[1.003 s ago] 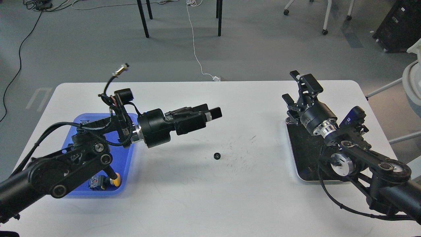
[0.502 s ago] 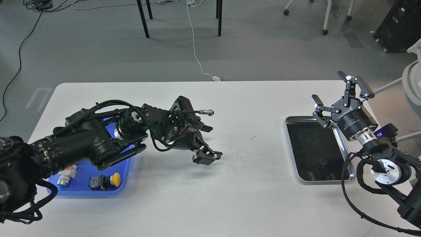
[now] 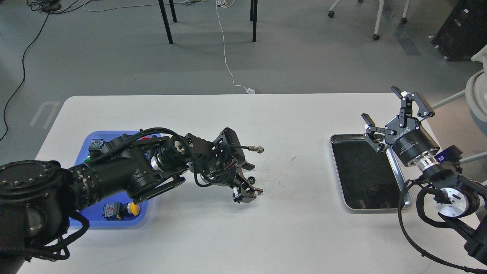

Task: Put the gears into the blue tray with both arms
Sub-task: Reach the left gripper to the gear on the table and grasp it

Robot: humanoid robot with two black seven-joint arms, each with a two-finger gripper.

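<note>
One small black gear (image 3: 250,179) lies on the white table near the middle. My left gripper (image 3: 248,180) is down at the table and open, with one finger on each side of this gear and gaps left on both. A second gear (image 3: 374,187) rests on the dark floor of the silver tray (image 3: 380,207). My right gripper (image 3: 393,112) is raised over that tray's far right corner, open and holding nothing. The blue tray (image 3: 91,222) sits at the left, largely hidden under my left arm.
In the blue tray lie push-button switches, one with a yellow cap (image 3: 132,208) and one dark one (image 3: 96,144). A cable plug (image 3: 255,148) sticks out above the left wrist. Chair and table legs stand on the floor beyond the table.
My left gripper has swung down from above the table and moved toward me and right until it straddles the gear. The right arm pulled back off the silver tray earlier and has since barely shifted.
</note>
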